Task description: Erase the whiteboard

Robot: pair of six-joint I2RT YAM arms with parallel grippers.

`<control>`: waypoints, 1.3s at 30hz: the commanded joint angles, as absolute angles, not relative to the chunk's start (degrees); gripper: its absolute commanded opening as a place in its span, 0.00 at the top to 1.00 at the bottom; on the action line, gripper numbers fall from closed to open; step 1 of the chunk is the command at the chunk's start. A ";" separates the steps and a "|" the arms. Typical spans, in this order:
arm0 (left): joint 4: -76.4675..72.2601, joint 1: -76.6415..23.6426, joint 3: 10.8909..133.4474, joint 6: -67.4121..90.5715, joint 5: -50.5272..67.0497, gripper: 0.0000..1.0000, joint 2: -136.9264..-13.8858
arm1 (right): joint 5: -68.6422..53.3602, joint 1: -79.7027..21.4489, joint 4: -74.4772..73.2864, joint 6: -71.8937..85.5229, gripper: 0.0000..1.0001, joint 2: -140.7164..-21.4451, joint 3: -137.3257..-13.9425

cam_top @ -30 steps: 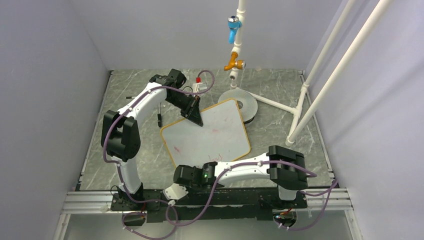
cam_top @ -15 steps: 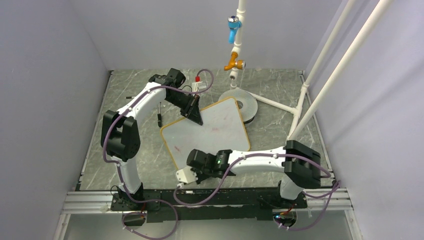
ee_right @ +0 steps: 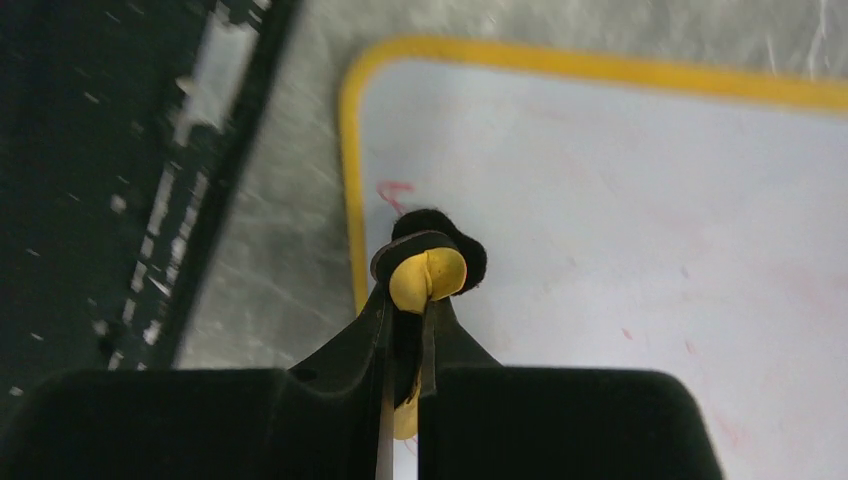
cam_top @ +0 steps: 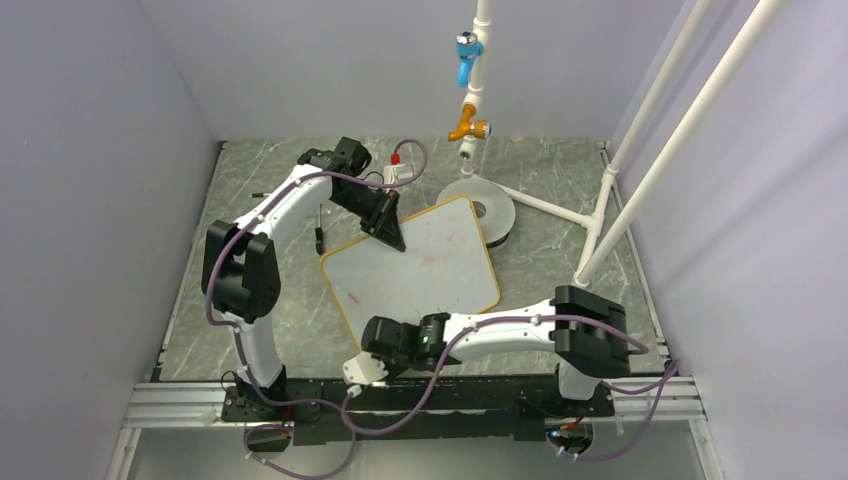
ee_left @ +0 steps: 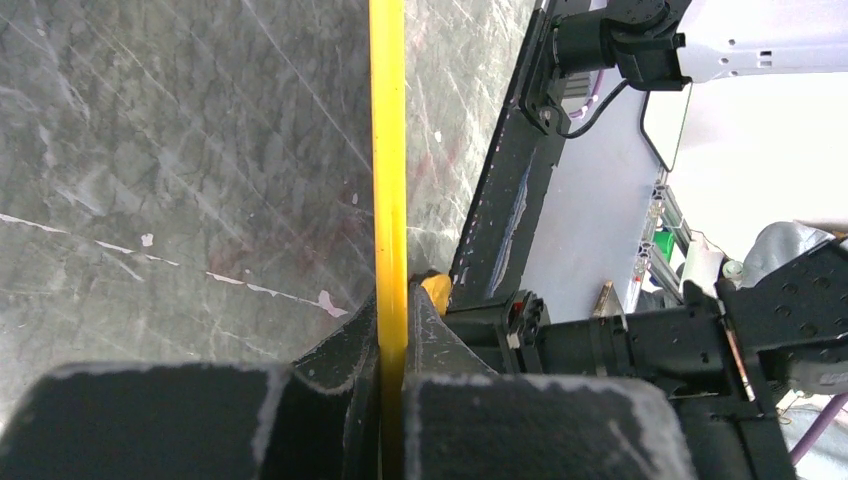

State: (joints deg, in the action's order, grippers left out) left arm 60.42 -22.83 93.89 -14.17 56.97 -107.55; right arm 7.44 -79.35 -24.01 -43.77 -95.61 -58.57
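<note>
Top external view: the whiteboard (cam_top: 415, 270), a small white panel with rounded corners and an orange-yellow frame, lies skewed at the middle of the grey marbled desk (cam_top: 260, 200), its far-right corner overlapping a round grey disc (cam_top: 492, 212). Faint red smudges mark the white surface. The left arm arches over from the left side, and the left claw (cam_top: 391, 236) meets the board at its far-left edge. The right arm lies low across the near edge of the desk, with the right claw (cam_top: 362, 362) at the board's near-left corner. Left wrist view: the left claw (ee_left: 392, 310) is closed on the whiteboard (ee_left: 388, 180), whose yellow frame runs edge-on between the two black fingers (ee_left: 345, 350). Right wrist view: the right claw (ee_right: 405, 300) is closed on a small eraser (ee_right: 428, 272), a yellow body with a black pad. The pad sits over the whiteboard (ee_right: 620, 220) just inside the rounded corner of the frame, beside a short red mark (ee_right: 393, 190). Whether the pad touches the surface cannot be told. Pale red traces lie scattered over the rest of the white area.
</note>
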 commanded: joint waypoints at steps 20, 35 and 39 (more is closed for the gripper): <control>61.04 -23.99 94.73 -15.13 64.99 1.00 -104.85 | 13.50 -79.21 -23.47 -43.15 1.00 -96.65 -56.88; 60.99 -23.91 95.27 -14.59 64.86 1.00 -105.63 | 10.99 -81.44 -24.17 -43.75 1.00 -94.46 -58.55; 60.84 -23.91 94.98 -14.50 64.78 1.00 -105.22 | 11.86 -84.54 -23.69 -44.12 1.00 -98.60 -61.82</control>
State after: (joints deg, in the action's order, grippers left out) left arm 60.49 -23.27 93.89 -14.33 57.39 -107.55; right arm 9.93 -81.84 -24.27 -43.64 -95.59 -57.39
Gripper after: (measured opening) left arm 0.075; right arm 0.075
